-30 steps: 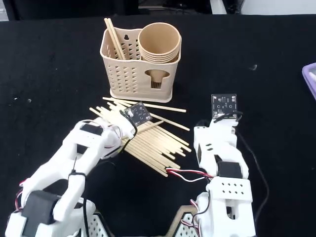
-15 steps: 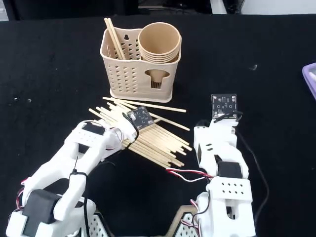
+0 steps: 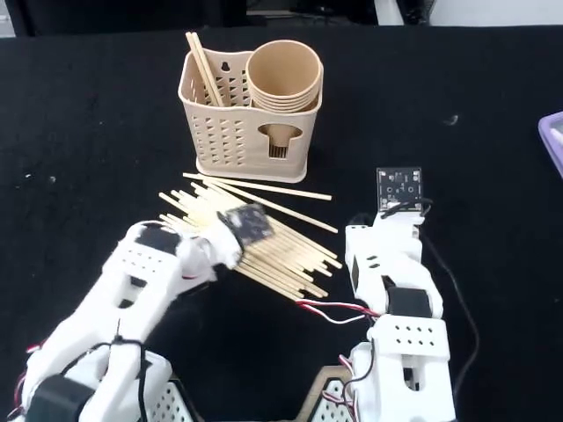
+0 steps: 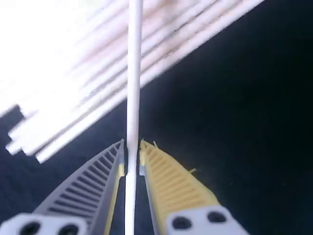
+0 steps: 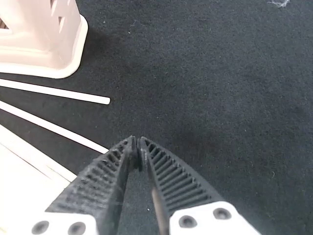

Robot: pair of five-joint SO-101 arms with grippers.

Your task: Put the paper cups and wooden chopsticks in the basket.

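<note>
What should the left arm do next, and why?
Probably lift straight up. The left tool is shut on one chopstick, the pile lies just beneath it, and the basket stands beyond the pile, so the chopstick needs height first.

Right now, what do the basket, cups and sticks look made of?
Basket: likely moulded plastic, matte beige, rows of slots. Cups: probably paper, tan, thin rolled rims, nested. Sticks: pale, unfinished-looking, likely wood or bamboo.

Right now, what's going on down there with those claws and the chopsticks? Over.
Left claw shut on one chopstick. Right claw shut, empty. Paper cups in basket; chopstick pile on table. Two loose sticks before basket.
</note>
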